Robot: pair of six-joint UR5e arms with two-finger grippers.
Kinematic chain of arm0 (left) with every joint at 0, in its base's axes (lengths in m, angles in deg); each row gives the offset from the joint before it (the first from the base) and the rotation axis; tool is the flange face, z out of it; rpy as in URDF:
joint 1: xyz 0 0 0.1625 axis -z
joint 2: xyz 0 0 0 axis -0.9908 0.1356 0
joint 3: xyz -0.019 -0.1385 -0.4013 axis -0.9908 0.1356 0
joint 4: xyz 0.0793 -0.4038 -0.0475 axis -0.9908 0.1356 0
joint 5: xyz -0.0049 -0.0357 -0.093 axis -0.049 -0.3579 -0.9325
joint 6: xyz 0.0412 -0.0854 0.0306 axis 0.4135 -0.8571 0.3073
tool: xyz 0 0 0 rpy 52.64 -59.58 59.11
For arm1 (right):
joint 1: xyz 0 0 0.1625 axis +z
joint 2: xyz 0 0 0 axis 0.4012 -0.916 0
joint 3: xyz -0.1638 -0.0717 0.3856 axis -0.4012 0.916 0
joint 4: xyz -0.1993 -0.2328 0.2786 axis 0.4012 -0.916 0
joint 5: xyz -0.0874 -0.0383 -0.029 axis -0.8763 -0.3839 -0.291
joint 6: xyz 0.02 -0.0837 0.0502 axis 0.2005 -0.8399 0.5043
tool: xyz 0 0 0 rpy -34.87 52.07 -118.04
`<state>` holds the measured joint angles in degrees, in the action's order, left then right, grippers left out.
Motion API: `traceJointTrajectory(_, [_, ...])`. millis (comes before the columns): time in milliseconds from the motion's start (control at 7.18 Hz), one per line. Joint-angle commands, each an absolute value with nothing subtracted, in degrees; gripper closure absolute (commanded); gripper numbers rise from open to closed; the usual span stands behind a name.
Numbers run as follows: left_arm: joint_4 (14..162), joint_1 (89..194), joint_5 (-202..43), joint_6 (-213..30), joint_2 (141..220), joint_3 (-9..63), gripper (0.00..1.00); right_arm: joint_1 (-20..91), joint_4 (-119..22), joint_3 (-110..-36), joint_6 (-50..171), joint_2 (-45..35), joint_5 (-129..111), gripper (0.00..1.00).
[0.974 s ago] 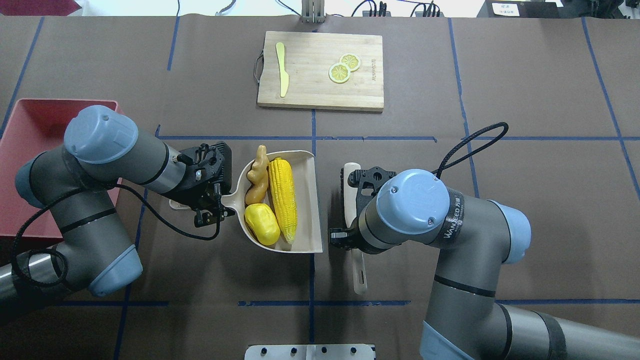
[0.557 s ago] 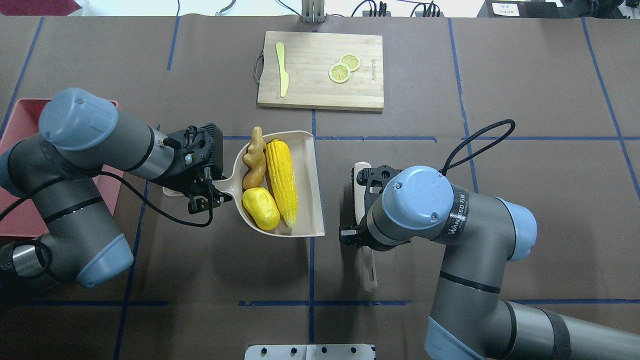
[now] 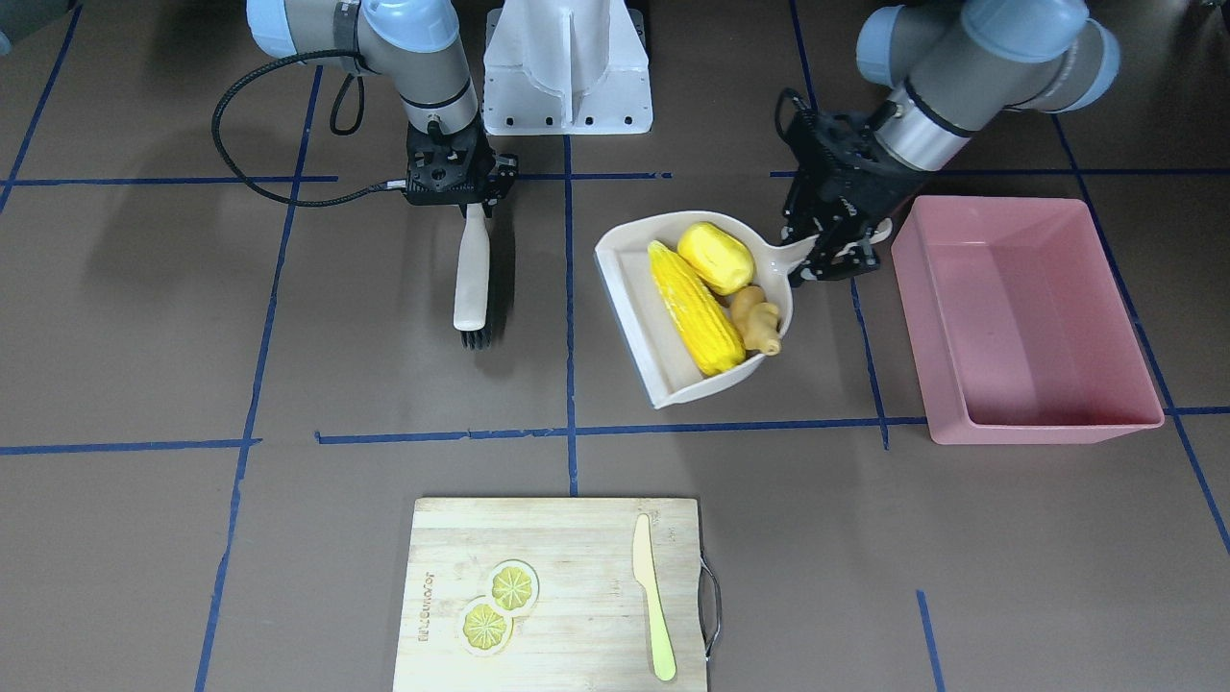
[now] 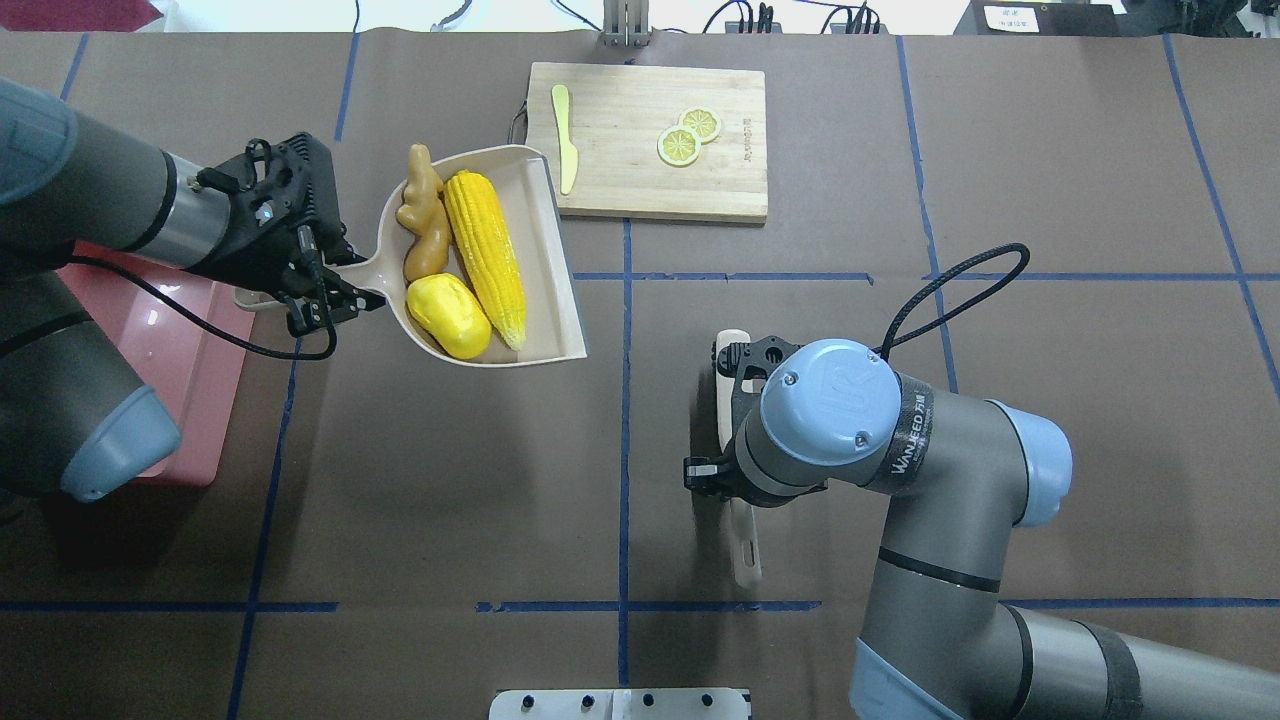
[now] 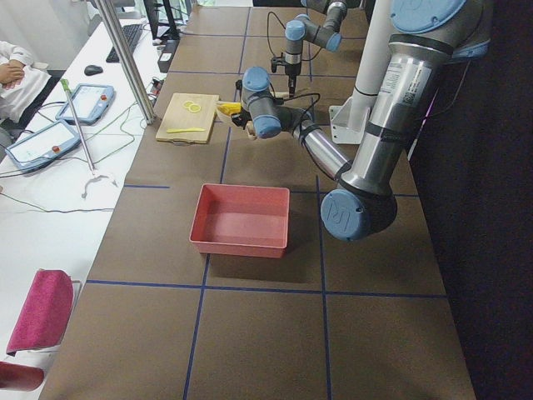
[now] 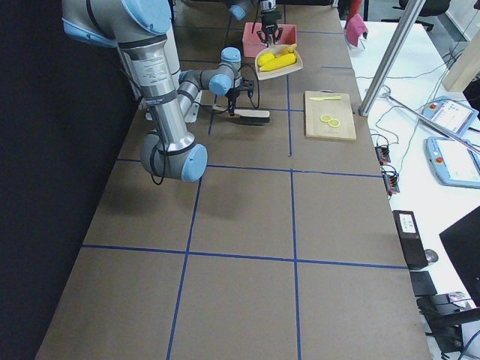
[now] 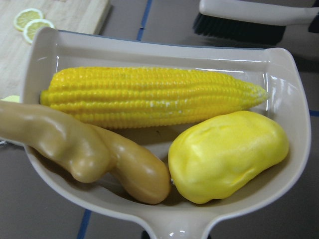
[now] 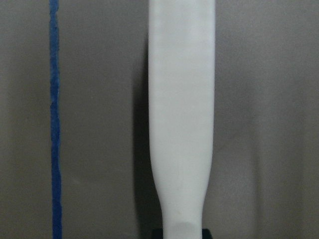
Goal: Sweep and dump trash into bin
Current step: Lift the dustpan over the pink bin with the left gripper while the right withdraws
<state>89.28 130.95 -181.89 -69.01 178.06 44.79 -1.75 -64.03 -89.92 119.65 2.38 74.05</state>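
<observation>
My left gripper [image 4: 325, 297] is closed on the handle of the beige dustpan [image 4: 548, 250], and my right gripper [image 3: 465, 200] is closed on the handle end of the brush [image 3: 472, 274], which points away from my base with its bristles down by the table. All of the trash lies inside the dustpan: the corn cob [image 4: 485, 255] lies lengthwise nearest the open lip, the ginger root [image 4: 424, 222] and the yellow potato-like lump [image 4: 448, 316] sit against the curved back wall next to the handle, and the lump touches both of the others. I see no trash on the table, so I judge the sweeping step complete and the carry-and-dump step in hand. The dustpan appears to be off the table and roughly level, beside the pink bin [image 3: 1028, 317] but not over it; the handle end is the part nearest the bin wall, and the open lip faces away from the bin. The next move calls for bringing the pan over the bin's interior, turning it so the lip faces inward, then tilting it lip-down until the three items slide out. The pan should stay level during transport, because the corn cob lies next to the open lip and could roll off first. The brush has no further role.
</observation>
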Motion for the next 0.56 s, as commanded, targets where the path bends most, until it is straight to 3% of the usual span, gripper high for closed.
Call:
traceJointTrajectory(0, [89.7,137.5,-185.3,-71.1,174.4,45.3,1.00,-1.7,-64.0,-89.8,119.6,2.4,73.9,1.00])
traceJointTrajectory(418, [90.0,147.0,-192.6,-70.0,168.5,44.7,1.00,-1.9,-64.0,-89.7,119.6,2.3,73.4,1.00])
